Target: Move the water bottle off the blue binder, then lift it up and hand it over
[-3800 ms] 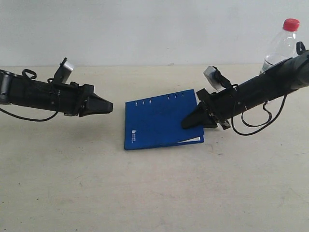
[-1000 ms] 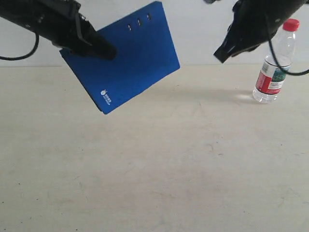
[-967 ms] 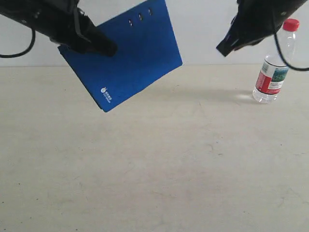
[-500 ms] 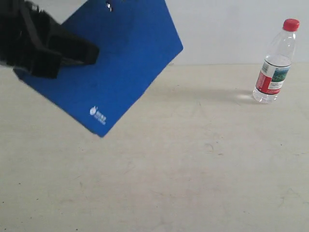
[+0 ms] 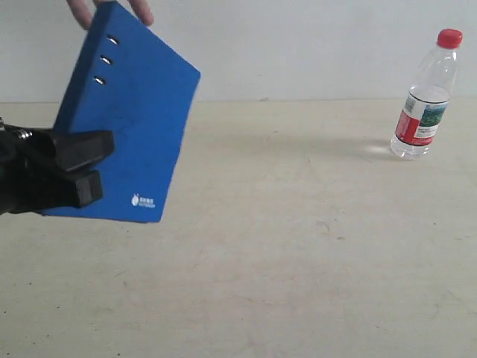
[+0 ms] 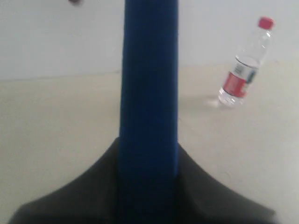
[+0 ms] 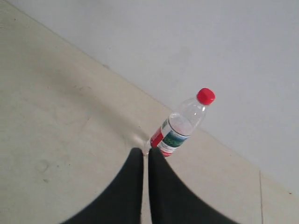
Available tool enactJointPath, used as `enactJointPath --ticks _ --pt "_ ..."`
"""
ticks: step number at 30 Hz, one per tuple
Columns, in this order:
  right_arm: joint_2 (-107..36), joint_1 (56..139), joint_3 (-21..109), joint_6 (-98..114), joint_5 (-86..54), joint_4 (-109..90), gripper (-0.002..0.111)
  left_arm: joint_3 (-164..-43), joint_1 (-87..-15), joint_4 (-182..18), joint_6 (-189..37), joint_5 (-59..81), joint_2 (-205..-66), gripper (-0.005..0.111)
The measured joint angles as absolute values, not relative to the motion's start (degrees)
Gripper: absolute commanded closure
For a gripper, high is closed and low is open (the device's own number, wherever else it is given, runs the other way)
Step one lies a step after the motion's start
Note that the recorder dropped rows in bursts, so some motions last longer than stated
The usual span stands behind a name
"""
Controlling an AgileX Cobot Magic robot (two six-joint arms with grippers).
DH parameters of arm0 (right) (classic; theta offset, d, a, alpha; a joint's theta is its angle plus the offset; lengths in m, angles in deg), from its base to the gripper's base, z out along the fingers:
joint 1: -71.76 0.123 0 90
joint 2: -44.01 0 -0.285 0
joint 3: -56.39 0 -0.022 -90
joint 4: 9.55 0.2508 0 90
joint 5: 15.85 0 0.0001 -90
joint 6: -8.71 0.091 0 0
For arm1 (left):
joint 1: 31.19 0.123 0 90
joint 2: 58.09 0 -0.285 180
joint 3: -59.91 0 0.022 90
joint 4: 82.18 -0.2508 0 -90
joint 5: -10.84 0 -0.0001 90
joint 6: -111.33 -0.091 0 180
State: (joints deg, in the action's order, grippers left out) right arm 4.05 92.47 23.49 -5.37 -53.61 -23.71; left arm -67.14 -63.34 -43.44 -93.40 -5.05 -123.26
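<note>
Tabletop (image 5: pixel 298 261), pale beige and faintly scuffed, is running back to a plain white wall (image 5: pixel 313 45). The left gripper (image 5: pixel 104 168) is pinching the blue binder (image 5: pixel 138 112) by its spine edge, near the lower end, one black jaw on each cover, and is holding it clear of the table. In the left wrist view the binder is showing edge-on between the jaws and is blocking the middle of the scene ahead. A person's hand (image 5: pixel 112 9) is gripping the binder's far end, opposite the gripper. The binder's long axis is rising steeply from the jaws toward that hand, with the rivets near the hand and the white logo near the gripper.

The water bottle (image 5: pixel 425 97) is standing upright on the table by the wall, red cap up, well apart from the left gripper and beyond the binder. The right gripper (image 7: pixel 145 156) is hanging with its jaws pressed together on nothing, with the bottle lying ahead of its tips.
</note>
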Motion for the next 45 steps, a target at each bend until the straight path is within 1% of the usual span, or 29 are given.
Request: enactJointPath --ticks 5,12,14,15,19,21,22,23,25,26,29,30,33,37,41,45 --pt "4.1 92.5 23.5 -2.3 -49.9 -25.2 0.108 -66.7 -63.3 -42.8 -94.0 -13.0 -126.4 0.102" --pt "4.1 92.5 23.5 2.0 -48.0 -25.5 0.108 -67.4 -63.5 -43.7 -94.4 -16.3 -127.2 0.101" --pt "4.1 92.5 23.5 2.7 -48.2 -25.6 0.108 -67.4 -63.5 -43.9 -94.9 -16.3 -127.2 0.095" --pt "4.1 92.5 23.5 3.1 -48.4 -25.6 0.108 -67.5 -63.5 -44.1 -95.4 -16.3 -127.2 0.09" --pt "4.1 92.5 23.4 3.8 -50.4 -25.6 0.108 -68.0 -63.5 -45.0 -97.6 -16.3 -127.2 0.061" --pt "4.1 92.5 23.4 3.8 -51.9 -25.6 0.108 -68.1 -63.5 -45.1 -98.1 -16.3 -127.2 0.052" --pt "4.1 92.5 23.4 3.9 -52.7 -25.6 0.108 -68.1 -63.5 -44.5 -98.3 -15.7 -127.2 0.05" --pt "4.1 92.5 23.4 3.9 -53.6 -25.6 0.108 -68.1 -63.5 -43.4 -98.5 -14.6 -127.2 0.05" --pt "4.1 92.5 23.4 4.0 -55.2 -25.6 0.108 -68.0 -63.5 -41.1 -98.9 -12.4 -127.2 0.055" --pt "4.1 92.5 23.4 4.1 -56.0 -25.6 0.108 -67.6 -63.6 -40.5 -99.0 -12.2 -127.3 0.061" --pt "4.1 92.5 23.4 4.2 -57.4 -25.7 0.108 -64.6 -63.6 -39.6 -100.7 -16.8 -128.8 0.094" --pt "4.1 92.5 23.4 4.2 -57.6 -25.8 0.108 -63.6 -63.3 -39.6 -102.0 -19.3 -129.8 0.101" --pt "4.1 92.5 23.4 4.2 -57.9 -26.3 0.108 -61.2 -60.5 -39.1 -106.4 -28.3 -133.2 0.102" --pt "4.1 92.5 23.4 4.2 -57.9 -26.4 0.108 -61.6 -52.6 -39.7 -108.8 -33.8 -137.7 0.102" --pt "4.1 92.5 23.4 4.2 -57.9 -26.5 0.108 -64.1 -43.7 -44.4 -109.4 -33.0 -139.0 0.102" --pt "4.1 92.5 23.4 4.2 -57.9 -26.6 0.108 -67.7 -34.5 -50.2 -112.0 -25.6 -136.3 0.102"
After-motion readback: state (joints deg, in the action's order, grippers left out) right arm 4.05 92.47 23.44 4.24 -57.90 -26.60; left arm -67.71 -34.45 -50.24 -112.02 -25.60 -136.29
